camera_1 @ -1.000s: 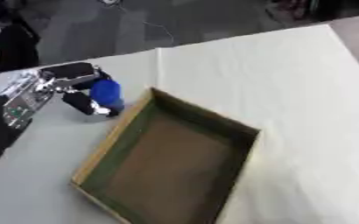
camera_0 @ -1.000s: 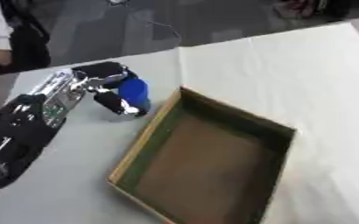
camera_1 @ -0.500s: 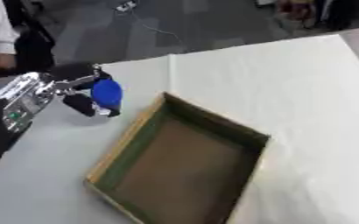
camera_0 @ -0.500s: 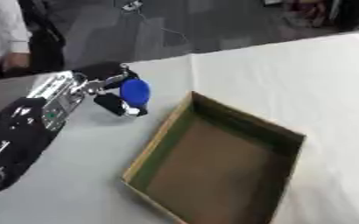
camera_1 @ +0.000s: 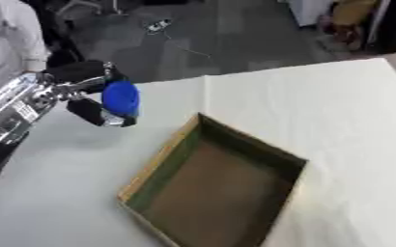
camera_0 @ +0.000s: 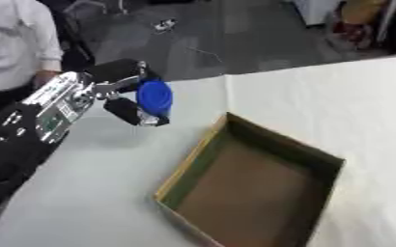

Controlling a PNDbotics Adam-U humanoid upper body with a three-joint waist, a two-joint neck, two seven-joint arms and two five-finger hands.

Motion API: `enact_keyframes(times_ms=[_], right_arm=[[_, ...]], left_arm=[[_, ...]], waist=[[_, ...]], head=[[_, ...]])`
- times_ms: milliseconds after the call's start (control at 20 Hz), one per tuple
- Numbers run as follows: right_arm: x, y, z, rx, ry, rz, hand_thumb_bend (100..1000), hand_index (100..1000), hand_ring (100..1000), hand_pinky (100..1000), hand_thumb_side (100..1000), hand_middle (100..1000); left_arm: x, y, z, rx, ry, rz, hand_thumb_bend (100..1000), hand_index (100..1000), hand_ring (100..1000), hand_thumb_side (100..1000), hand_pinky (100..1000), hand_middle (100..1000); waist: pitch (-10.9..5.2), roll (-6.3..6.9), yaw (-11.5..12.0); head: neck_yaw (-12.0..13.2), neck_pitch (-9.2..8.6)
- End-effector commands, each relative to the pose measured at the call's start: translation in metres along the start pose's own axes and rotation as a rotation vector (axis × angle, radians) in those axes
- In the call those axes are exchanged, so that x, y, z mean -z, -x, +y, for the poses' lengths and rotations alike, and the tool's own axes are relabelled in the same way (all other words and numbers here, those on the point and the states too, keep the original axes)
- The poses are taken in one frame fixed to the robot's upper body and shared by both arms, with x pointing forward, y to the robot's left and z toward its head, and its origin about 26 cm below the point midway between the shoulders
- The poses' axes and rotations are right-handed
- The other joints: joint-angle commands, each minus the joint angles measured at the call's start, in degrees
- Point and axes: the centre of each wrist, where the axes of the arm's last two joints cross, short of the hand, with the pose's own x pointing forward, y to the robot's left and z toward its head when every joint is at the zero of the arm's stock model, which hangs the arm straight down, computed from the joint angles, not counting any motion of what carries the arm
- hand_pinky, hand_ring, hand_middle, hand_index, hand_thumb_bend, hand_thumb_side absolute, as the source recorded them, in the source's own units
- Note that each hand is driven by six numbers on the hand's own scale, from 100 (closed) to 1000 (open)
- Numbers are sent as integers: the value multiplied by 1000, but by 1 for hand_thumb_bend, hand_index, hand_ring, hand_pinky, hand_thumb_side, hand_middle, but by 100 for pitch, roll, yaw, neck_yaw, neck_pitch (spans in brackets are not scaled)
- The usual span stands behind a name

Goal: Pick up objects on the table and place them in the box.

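A white-covered table (camera_0: pixel 336 96) fills most of both views, and on it a shallow cardboard box (camera_0: pixel 250 185) is set askew, its mouth open and its floor bare, so that things can be dropped in from above. The left hand (camera_0: pixel 121 94) is brought in from the left side on a black and silver arm, and its fingers and thumb are curled round a blue object (camera_0: pixel 155 98), rounded and with a pale part at its lower end; what it is cannot be made out. The object is held clear of the table, to the left of the box's near-left wall and not yet over the opening, which is judged to be the carry stage before release. In the left eye view a wider strip of the arm is shown, while in the right eye view more table is seen beyond the box's right side. The right hand is shown in neither view.
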Motion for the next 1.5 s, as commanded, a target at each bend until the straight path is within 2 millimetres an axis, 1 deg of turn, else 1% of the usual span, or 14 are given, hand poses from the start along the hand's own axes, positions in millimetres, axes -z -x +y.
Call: enact_keyframes(times_ms=[50,500,800,1050,1300,1500], right_arm=[[3,-8,-8,-149,-255,-192,100,336,431,100,814,439],[-3,-11,-10,-158,-262,-174,100,330,431,100,811,440],[-4,-12,-11,-154,-265,-172,100,327,432,102,809,440],[-3,-11,-11,-147,-264,-177,100,326,432,103,808,440],[-1,-11,-12,-141,-263,-184,100,326,432,104,807,440],[2,-11,-14,-137,-262,-193,100,326,432,105,806,440]], left_arm=[[-6,-7,20,22,-26,-38,100,268,100,570,100,100],[-9,-44,21,-64,-51,-207,100,271,100,569,100,100],[-8,-76,26,-93,-34,-343,100,273,100,569,100,100],[-3,-99,29,-116,-6,-449,100,275,100,570,100,100],[4,-112,31,-140,21,-511,100,277,100,570,100,100],[10,-117,28,-154,44,-538,100,281,100,571,100,100]], waist=[[-154,-44,28],[-316,-54,53],[-390,-67,37],[-411,-74,1],[-409,-60,-37],[-399,-47,-77]], head=[[-34,57],[-30,196],[15,190],[50,168],[68,181],[86,177]])
